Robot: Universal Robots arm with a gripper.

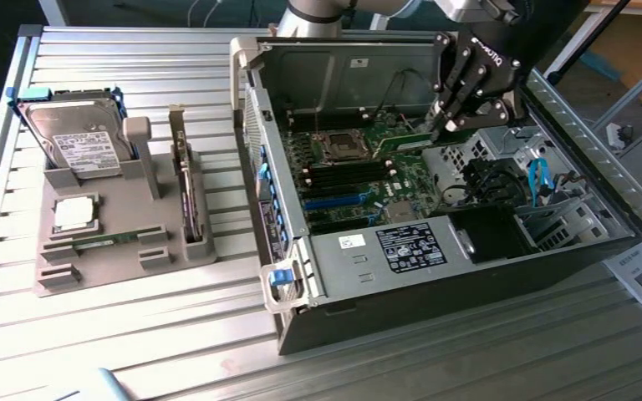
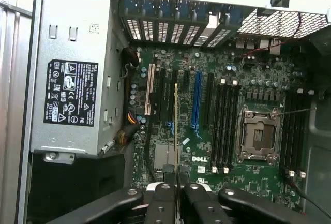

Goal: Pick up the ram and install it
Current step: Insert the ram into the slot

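Observation:
My gripper (image 1: 451,127) is down inside the open computer case (image 1: 298,284), above the motherboard (image 1: 394,180). In the wrist view the gripper (image 2: 177,185) is shut on the ram (image 2: 176,131), a slim green stick seen edge-on and reaching out from the fingers over the board. In the exterior view the ram (image 1: 408,145) shows as a pale green strip below the fingers. It hangs over the expansion slots, beside the blue slot (image 2: 196,100). The long black memory slots (image 2: 222,125) lie next to the empty processor socket (image 2: 258,136), a little to one side of the stick.
The power supply (image 2: 72,89) fills one end of the case, and drive bays with blue cables (image 1: 538,184) sit on the exterior view's right. Outside, a grey tray (image 1: 109,267) holds a hard drive (image 1: 81,142), a silver processor chip (image 1: 76,213), a dark expansion card (image 1: 191,192) and a slim green strip (image 1: 109,241).

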